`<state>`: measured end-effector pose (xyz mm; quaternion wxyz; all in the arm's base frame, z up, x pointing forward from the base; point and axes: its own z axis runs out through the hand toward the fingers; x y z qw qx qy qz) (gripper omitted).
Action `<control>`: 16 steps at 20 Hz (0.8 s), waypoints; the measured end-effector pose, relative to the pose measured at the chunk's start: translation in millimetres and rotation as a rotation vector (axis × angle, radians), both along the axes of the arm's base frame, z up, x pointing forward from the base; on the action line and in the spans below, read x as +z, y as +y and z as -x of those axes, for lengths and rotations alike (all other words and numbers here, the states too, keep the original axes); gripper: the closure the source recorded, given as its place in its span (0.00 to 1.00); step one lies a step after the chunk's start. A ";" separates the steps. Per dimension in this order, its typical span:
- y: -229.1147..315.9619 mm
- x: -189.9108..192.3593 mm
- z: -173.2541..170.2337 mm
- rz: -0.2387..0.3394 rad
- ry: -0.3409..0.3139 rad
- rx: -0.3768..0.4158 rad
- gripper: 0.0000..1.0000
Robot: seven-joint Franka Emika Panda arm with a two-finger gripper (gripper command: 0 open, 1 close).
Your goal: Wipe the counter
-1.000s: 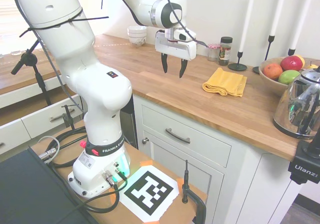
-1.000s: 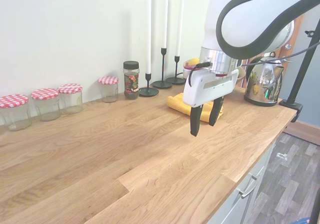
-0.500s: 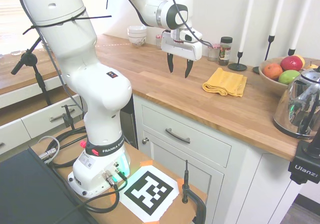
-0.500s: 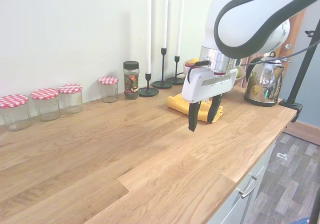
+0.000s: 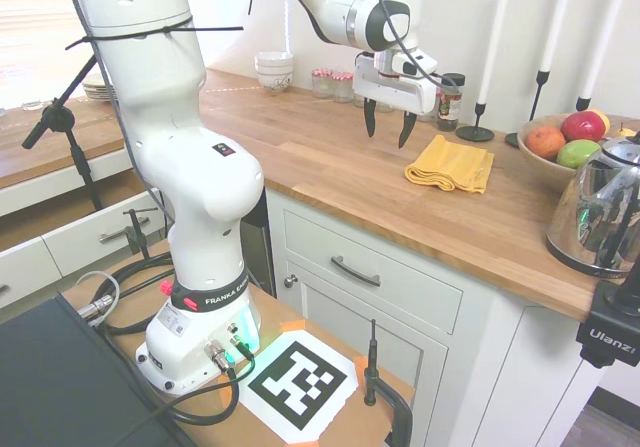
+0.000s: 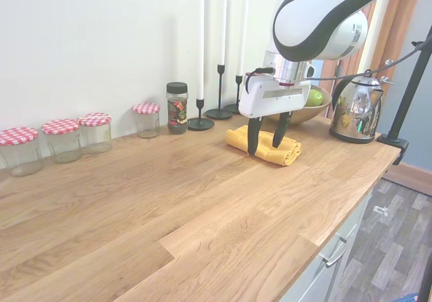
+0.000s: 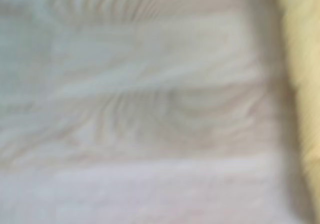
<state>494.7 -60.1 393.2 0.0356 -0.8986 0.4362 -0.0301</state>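
1. The pincer (image 5: 386, 125) is hanging wide and holding nothing, above the table (image 5: 330, 172).
2. The yellow cloth (image 6: 264, 144) is lying folded on the table, near the pincer.
3. No wiping is showing yet; grabbing the cloth looks like the next job.

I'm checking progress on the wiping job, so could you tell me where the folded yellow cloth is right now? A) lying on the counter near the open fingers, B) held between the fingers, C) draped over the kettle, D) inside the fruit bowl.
A: the yellow cloth lies flat on the counter, with the gripper open just beside it, holding nothing.
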 end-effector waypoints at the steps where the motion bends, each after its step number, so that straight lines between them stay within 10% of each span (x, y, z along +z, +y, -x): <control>1: -6.4 2.3 -5.4 0.000 -0.001 -0.005 0.00; 16: -81.5 7.6 -64.5 0.055 -0.059 -0.039 0.00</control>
